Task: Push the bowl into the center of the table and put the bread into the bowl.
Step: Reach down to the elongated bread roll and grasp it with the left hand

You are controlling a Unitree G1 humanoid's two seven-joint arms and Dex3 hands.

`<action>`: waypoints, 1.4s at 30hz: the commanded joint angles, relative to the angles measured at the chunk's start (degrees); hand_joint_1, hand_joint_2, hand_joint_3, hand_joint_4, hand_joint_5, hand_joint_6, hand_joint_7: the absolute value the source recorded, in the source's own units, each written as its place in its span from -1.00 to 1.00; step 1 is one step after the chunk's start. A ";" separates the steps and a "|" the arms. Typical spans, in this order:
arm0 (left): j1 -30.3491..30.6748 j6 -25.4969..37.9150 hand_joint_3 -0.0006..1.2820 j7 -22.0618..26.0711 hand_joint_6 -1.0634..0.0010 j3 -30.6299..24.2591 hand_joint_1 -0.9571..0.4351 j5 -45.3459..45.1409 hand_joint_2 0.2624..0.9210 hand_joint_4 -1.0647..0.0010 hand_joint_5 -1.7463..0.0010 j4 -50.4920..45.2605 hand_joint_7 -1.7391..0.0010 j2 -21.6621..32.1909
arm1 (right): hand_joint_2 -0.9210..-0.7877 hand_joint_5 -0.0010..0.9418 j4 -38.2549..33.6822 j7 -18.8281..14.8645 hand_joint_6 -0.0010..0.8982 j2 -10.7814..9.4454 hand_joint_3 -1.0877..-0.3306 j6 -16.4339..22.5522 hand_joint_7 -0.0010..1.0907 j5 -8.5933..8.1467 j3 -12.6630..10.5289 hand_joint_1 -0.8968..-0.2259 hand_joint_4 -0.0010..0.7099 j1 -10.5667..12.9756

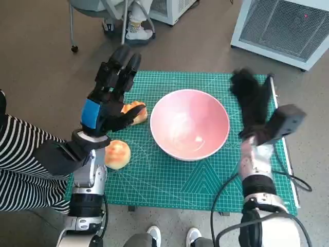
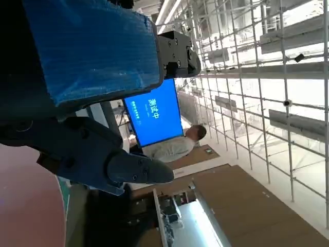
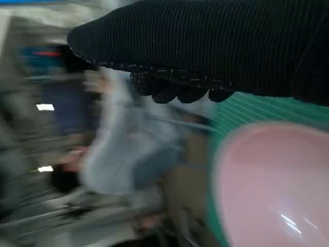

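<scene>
**Bowl mid-mat, both hands raised and empty**

The pink bowl (image 1: 189, 124) sits near the middle of the green mat (image 1: 169, 180) on the desk. Two pieces of bread lie to its left: one (image 1: 134, 112) just beside the rim, partly behind the left robot hand (image 1: 109, 98), another (image 1: 117, 154) nearer the robot. The left robot hand's fingers are extended, holding nothing. The right robot hand (image 1: 250, 95) (blurred) hovers beside the bowl's right rim, fingers spread, empty.
</scene>
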State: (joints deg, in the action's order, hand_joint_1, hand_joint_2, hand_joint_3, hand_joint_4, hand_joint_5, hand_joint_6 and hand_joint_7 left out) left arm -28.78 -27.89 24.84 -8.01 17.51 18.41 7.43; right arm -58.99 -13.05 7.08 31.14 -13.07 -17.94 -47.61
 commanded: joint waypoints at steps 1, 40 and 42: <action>-0.02 0.08 -0.66 0.20 0.85 0.48 -0.20 -0.01 1.00 0.69 1.00 -1.36 0.66 -0.20 | -1.00 -0.99 8.47 -2.55 -0.67 -0.85 -0.41 2.26 -0.68 -0.04 1.85 -0.21 -0.61 5.09; -6.75 0.76 -0.72 5.49 1.00 0.84 -0.31 -3.40 1.00 0.75 1.00 -1.84 0.50 6.96 | -1.00 -0.98 54.41 -6.64 -0.54 -0.62 0.13 -7.16 -0.49 -2.21 11.78 -0.53 -0.48 22.35; -7.55 1.08 -0.72 4.66 1.00 0.73 -0.32 -5.88 1.00 0.75 1.00 -1.13 0.50 9.01 | -1.00 -0.98 54.72 -6.57 -0.54 -0.65 0.13 -7.24 -0.48 -2.18 11.85 -0.53 -0.48 22.44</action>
State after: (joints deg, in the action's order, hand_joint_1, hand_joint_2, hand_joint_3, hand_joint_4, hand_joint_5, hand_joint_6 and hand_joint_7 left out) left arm -34.15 -26.24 31.00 -6.49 15.28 15.90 12.93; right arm -4.83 -20.26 6.45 24.94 -15.52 -6.34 -26.57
